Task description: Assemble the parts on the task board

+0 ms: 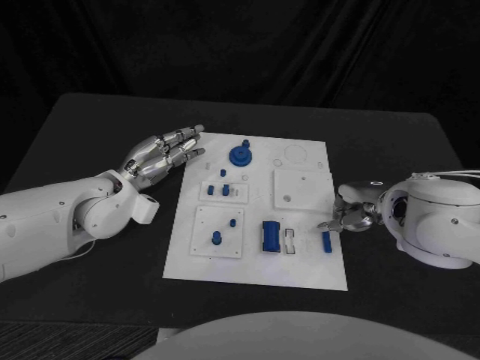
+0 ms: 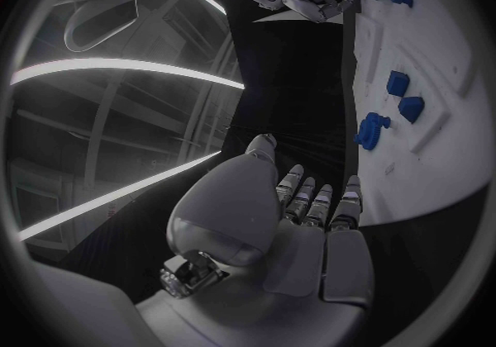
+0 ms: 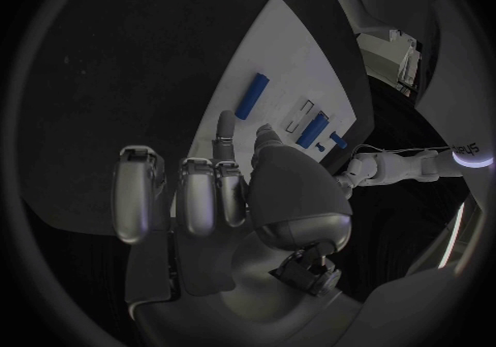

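Board: white board (image 1: 305, 274) in the middle of the frame on the black desk (image 1: 88, 120), with blue parts seated or lying in its recesses.
Target part: a slim blue rod (image 1: 327, 241) lying flat at the board's right edge, lower right of centre.
Rod axis: runs up and down the frame, along the board's edge.
Right hand: right hand (image 1: 350, 217) is just right of the rod, fingers (image 1: 334, 223) reaching toward its upper end; whether they touch it I cannot tell. Fingers loosely apart and holding nothing.
Left hand: left hand (image 1: 162, 154) hovers by the board's upper left corner, fingers spread, empty.
Nearer hand: the right, by far.
Likely next: close across the rod's short width.
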